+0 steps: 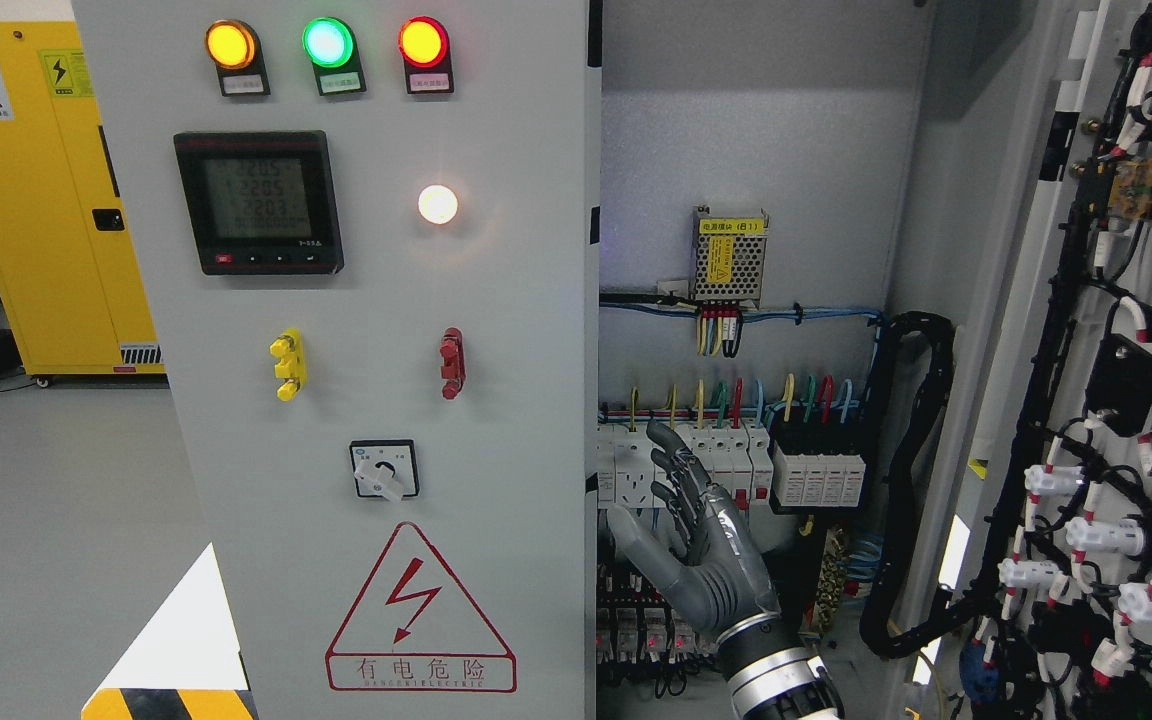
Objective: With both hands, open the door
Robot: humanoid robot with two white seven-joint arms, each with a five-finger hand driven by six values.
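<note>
The grey cabinet's left door [386, 300] is closed. It carries four lit lamps, a meter, two handles and a rotary switch. The right door [1116, 400] stands swung open at the picture's right, with its wired inner side showing. My right hand [676, 500] comes up from the bottom edge, right of the middle. Its fingers are spread and hold nothing. It sits inside the open cabinet bay, in front of the row of breakers [816, 470] and just right of the left door's edge. My left hand is out of view.
Inside the bay are a power supply [728, 255], coloured wires and a black cable conduit [911, 480]. A yellow cabinet [36, 200] stands at the far left. A yellow-and-black floor marking [171, 700] lies at the lower left.
</note>
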